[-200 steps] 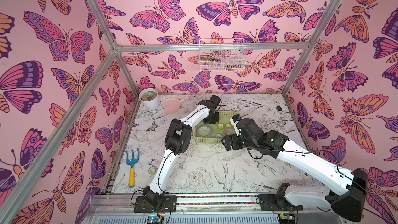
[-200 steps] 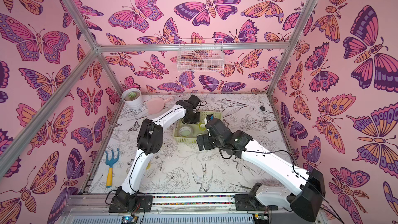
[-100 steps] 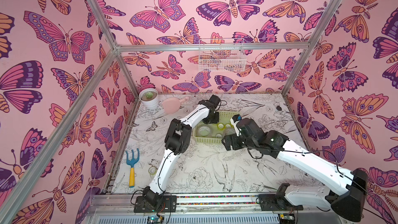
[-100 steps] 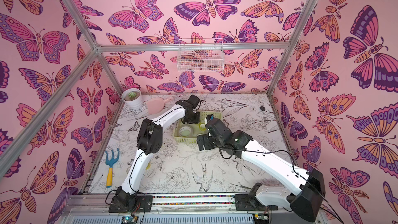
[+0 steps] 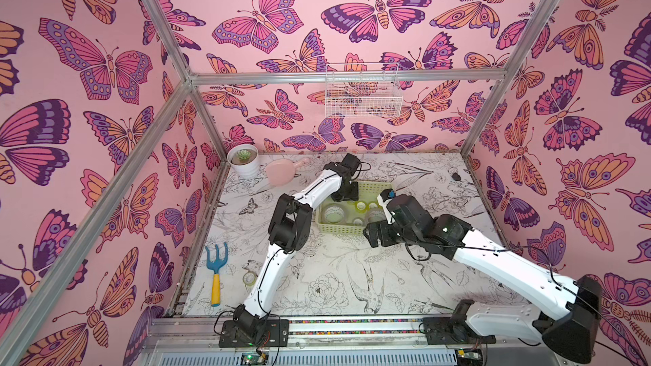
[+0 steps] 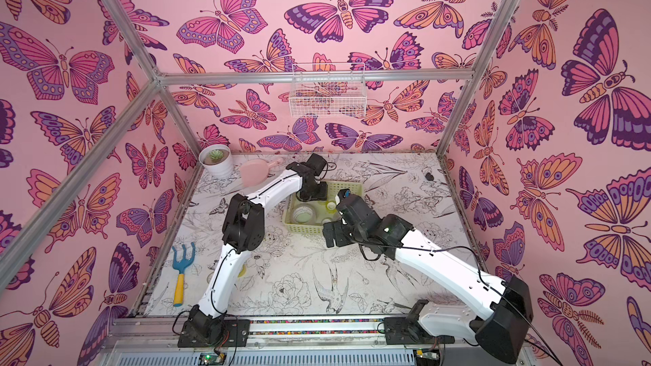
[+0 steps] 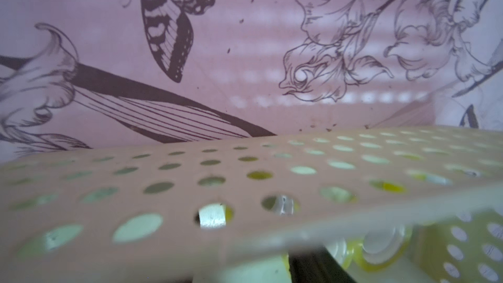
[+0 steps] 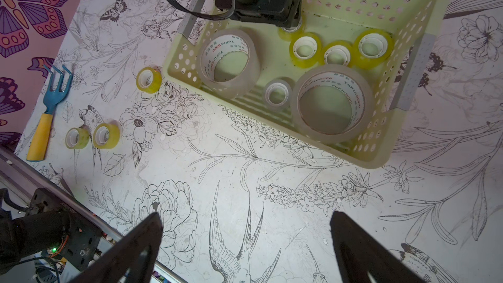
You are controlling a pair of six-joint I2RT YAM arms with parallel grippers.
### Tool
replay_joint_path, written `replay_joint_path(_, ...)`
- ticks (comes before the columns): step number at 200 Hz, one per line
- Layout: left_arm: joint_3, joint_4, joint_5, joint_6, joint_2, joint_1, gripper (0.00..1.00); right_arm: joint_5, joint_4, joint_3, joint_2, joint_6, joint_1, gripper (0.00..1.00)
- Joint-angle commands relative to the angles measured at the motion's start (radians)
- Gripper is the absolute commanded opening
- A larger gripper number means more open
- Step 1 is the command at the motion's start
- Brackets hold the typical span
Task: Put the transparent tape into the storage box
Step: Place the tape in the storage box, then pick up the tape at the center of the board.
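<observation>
Workspace: a table with a floral print, enclosed by butterfly-patterned walls.

Storage box (image 5: 339, 229): it sits on the table at mid-far centre, upright, with its opening upward.

Contents, seen from the right wrist view:
- one large clear tape roll (image 8: 206, 61) at the left end
- a second large clear tape roll (image 8: 329, 76) at the near right
- a small pale roll (image 8: 268, 88) between the two
- several small yellow rolls (image 8: 304, 40) in a row along the far side

Tape outside the box:
- one loose yellow roll (image 8: 155, 81) lies just beside the box's left end
- two further loose rolls (image 8: 111, 136) lie together at the near left, close to a blue hand rake (image 5: 215, 272)

Left gripper (image 5: 343, 196): it is lowered into the far left part of the box. A small yellow roll (image 8: 290, 31) shows directly beneath its tip. The gripper body hides the jaws. The left wrist view shows only one dark finger (image 7: 310, 268) behind the blurred perforated wall. The jaws are parted, but it cannot be told whether that roll is held.

Right gripper (image 8: 245, 240): it hangs above bare table just near of the box's near right corner. Its fingers are spread wide with nothing between them.

Other items:
- a potted succulent (image 5: 243, 163) and a pink scoop (image 5: 280, 174) at the far left
- a white wire basket (image 5: 363, 100) on the far wall
</observation>
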Motion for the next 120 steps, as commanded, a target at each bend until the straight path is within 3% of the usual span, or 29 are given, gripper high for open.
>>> replay_joint_path(1, -0.024, -0.015, -0.017, -0.006, -0.119, 0.004, 0.63, -0.002, 0.007, -0.003, -0.017, -0.001, -0.004, 0.99)
replay_joint_path(10, -0.039, -0.015, -0.024, -0.008, -0.147, 0.007, 0.64, -0.005, 0.011, 0.000, -0.014, -0.006, -0.005, 0.99)
replay_joint_path(21, -0.062, -0.015, -0.034, -0.014, -0.184, 0.010, 0.87, -0.012, 0.019, 0.003, -0.011, -0.011, -0.005, 0.99)
replay_joint_path(38, -0.107, -0.015, -0.046, -0.023, -0.248, 0.017, 0.90, -0.024, 0.034, 0.008, -0.002, -0.020, -0.004, 0.99)
replay_joint_path(43, -0.124, -0.015, -0.050, -0.026, -0.268, 0.020, 0.99, -0.029, 0.037, 0.010, 0.002, -0.023, -0.004, 0.99)
replay_joint_path(120, -0.495, -0.013, -0.156, -0.104, -0.652, 0.103, 1.00, -0.126, 0.111, 0.053, 0.101, -0.049, 0.008, 0.99)
